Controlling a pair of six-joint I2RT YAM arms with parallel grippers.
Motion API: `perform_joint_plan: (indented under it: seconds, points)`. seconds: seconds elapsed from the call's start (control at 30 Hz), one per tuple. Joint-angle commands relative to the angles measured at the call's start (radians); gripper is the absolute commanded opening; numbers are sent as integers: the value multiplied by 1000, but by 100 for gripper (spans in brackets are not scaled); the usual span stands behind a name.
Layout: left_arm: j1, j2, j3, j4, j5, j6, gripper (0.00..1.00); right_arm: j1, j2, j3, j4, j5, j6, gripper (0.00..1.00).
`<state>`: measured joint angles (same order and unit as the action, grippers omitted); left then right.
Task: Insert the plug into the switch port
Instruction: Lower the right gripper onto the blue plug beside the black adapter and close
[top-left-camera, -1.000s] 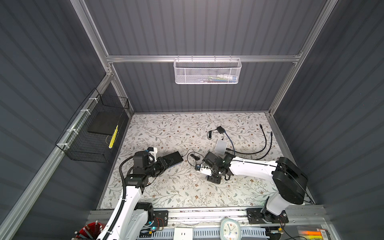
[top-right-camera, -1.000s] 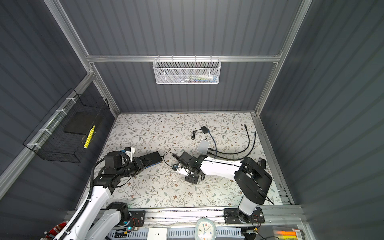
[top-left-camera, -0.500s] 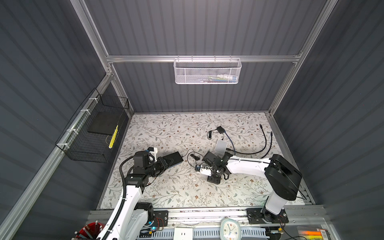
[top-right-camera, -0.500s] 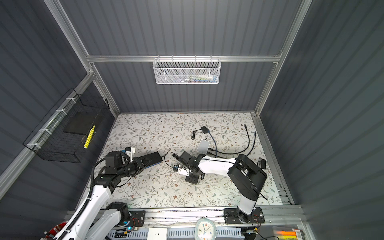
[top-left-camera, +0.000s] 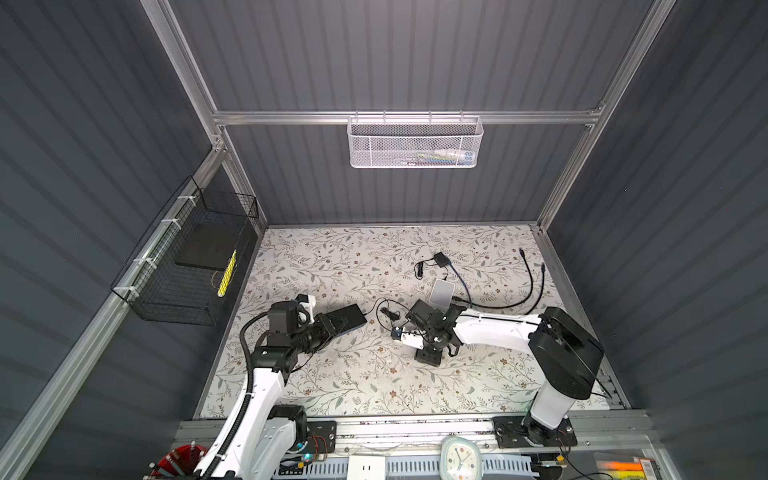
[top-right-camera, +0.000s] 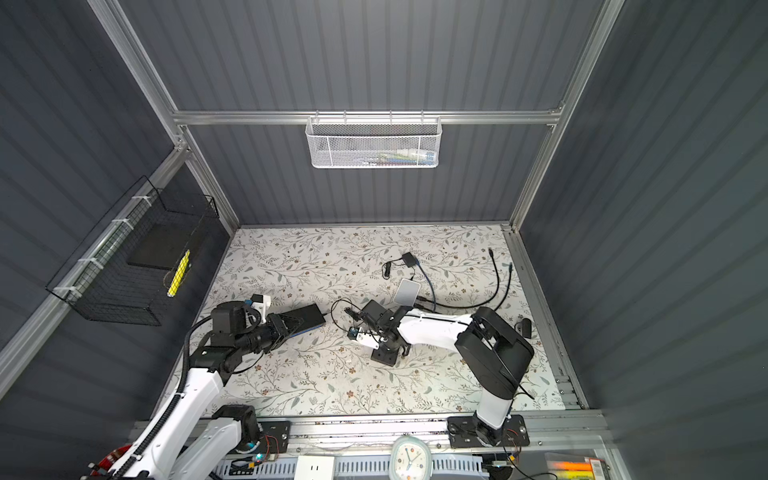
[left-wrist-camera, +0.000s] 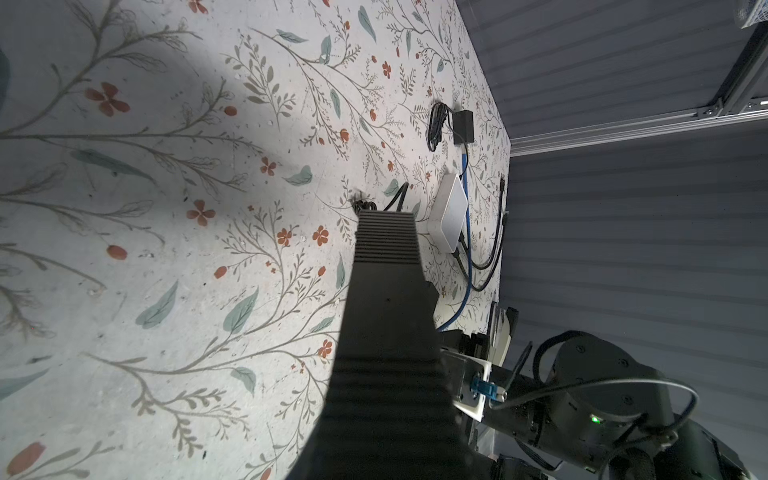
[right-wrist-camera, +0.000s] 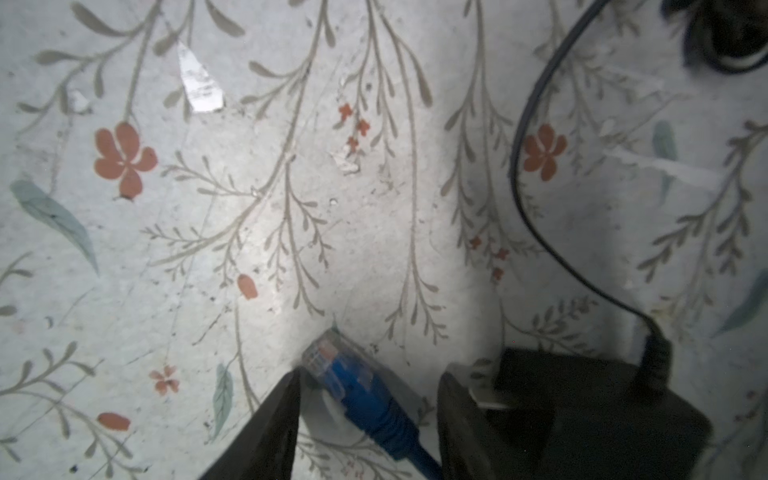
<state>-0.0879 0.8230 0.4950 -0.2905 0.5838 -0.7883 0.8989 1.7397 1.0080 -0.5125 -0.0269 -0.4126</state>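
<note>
**Plug not yet picked up; insertion still ahead.**
The blue plug (right-wrist-camera: 347, 380) lies on the surface (top-left-camera: 353, 374) between the half-spread fingers (right-wrist-camera: 270, 424) of the right gripper (right-wrist-camera: 370, 376), unclamped. The left gripper (top-left-camera: 334, 322) is clamped on the black switch (top-left-camera: 351, 316), apparently the target, well apart from the plug. Grasping, aligning and inserting remain.
</note>
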Motion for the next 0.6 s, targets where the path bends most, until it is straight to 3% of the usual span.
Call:
perform_joint_plan:
  seconds: [0.0, 0.57]
  points:
    - [8, -8, 46, 36, 10, 32, 0, -8, 5, 8, -88, 61, -14, 55]
    - [7, 13, 51, 50, 11, 44, 0, -31, 72, 16, -64, 18, -48, 46]
